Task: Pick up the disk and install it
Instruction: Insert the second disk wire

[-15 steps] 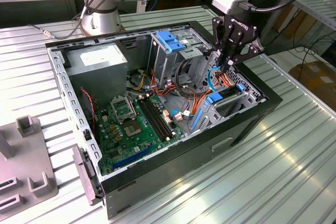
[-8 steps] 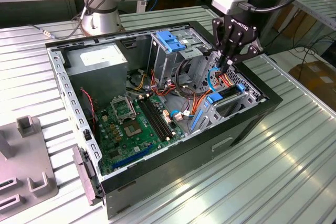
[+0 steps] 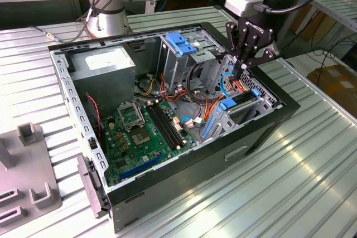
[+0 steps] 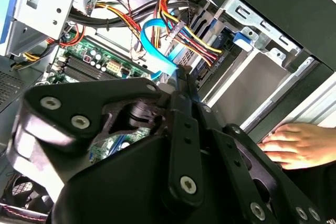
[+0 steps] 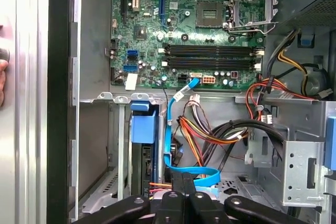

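Observation:
The disk [image 3: 230, 104] stands on edge in the drive bay at the corner of the open computer case [image 3: 268, 132] on the exterior view's right. Its blue bracket [image 5: 143, 128] tops a dark slot in the first wrist view. My gripper [image 3: 241, 69] hangs just above and beside that bay with its fingers [image 5: 176, 182] pressed together, shut. A blue flat cable [image 5: 197, 173] loops right at the fingertips [image 4: 185, 85]. I cannot tell whether the tips pinch the cable.
Bundles of red, orange and yellow wires [image 5: 210, 132] crowd the space beside the bay. A metal cage with a blue top [image 3: 181, 43] and a grey box [image 3: 106, 62] stand further in. A person's hand [image 4: 299, 145] is off to the side of the case. A grey fixture [image 3: 28, 176] sits on the table.

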{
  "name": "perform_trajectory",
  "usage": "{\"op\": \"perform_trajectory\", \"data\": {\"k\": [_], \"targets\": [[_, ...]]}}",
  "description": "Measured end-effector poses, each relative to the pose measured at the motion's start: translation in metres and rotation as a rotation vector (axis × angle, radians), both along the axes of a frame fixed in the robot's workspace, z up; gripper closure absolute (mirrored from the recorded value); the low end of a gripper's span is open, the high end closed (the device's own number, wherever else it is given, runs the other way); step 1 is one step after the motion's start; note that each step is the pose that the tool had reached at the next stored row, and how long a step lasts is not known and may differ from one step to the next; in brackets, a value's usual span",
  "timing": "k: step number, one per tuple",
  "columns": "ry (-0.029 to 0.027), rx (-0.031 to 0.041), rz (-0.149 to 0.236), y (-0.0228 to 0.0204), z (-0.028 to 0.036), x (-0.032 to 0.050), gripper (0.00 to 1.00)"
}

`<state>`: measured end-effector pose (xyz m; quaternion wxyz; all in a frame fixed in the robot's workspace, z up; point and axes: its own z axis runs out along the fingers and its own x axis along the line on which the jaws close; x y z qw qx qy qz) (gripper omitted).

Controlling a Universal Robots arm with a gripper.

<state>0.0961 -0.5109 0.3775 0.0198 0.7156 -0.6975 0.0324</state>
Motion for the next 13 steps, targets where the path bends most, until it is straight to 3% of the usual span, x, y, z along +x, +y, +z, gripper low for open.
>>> {"op": "perform_trajectory", "data": {"k": [1, 2, 10, 11, 13], "targets": [[-0.0003, -0.0014, 0.000, 0.0000, -0.0002, 0.0000, 0.89], [-0.0006, -0.0029, 0.000, 0.0000, -0.0005, 0.0000, 0.82], [-0.0048, -0.0190, 0.000, 0.0002, -0.0030, 0.0000, 0.81], [-0.0052, -0.0208, 0.000, 0.0003, -0.0033, 0.0000, 0.75], [-0.0063, -0.0263, 0.000, 0.0004, -0.0041, 0.0000, 0.75]]}}
